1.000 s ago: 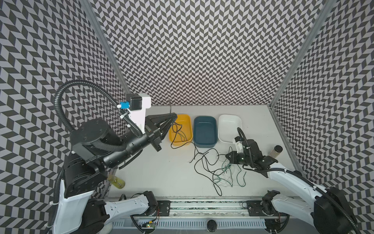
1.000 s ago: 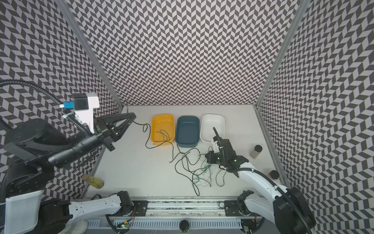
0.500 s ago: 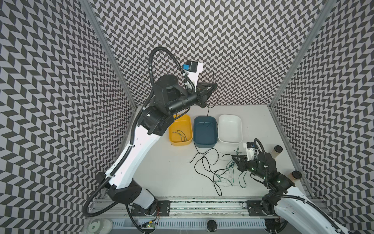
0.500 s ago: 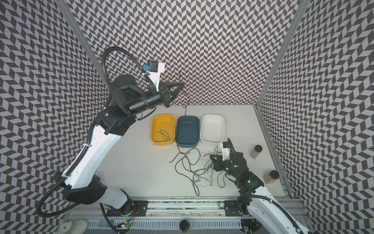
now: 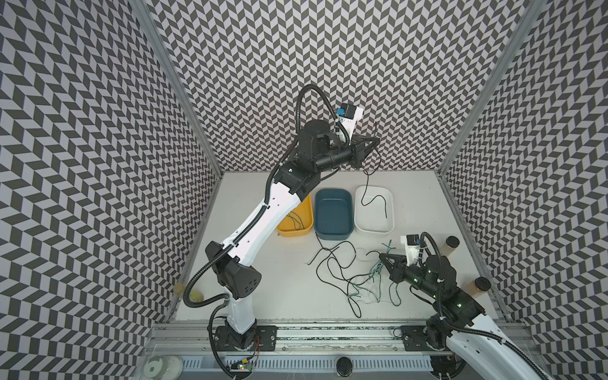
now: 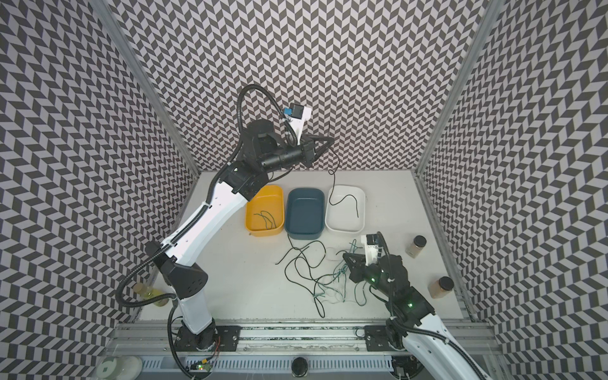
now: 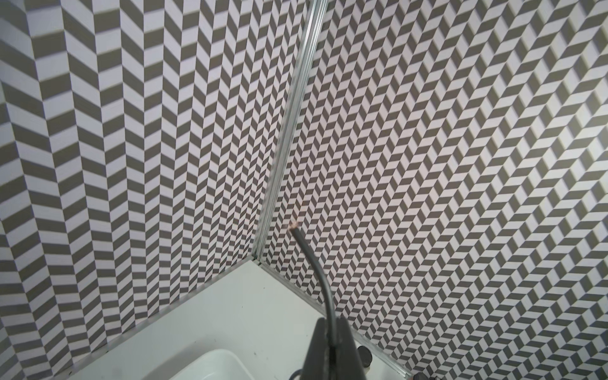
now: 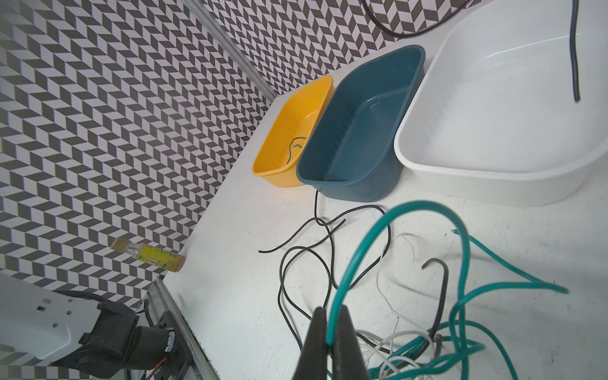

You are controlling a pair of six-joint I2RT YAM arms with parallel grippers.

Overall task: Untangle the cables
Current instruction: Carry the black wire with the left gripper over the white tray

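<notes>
While clamped, black cable (image 7: pixel 326 292) hanging vertical

This was a robotics lab test cell rather than a home or shop. A plain white table (image 5: pixel 289 279) was boxed in on three sides by walls (image 5: pixel 329 49) papered in a black-and-white chevron pattern and joined at the corners by bare aluminium posts (image 5: pixel 175 85). Two white-and-black robot arms, the left arm (image 5: pixel 263 214) and the right arm (image 5: pixel 473 316), were mounted on a metal rail (image 5: pixel 335 342) along the table's front edge. Corrugated hoses and a small lit circuit board (image 5: pixel 243 365) were exposed. A yellow bin (image 5: pixel 294 232), a blue bin (image 5: pixel 332 241) and a white bin (image 5: pixel 373 237) stood in a neat row.
</notes>
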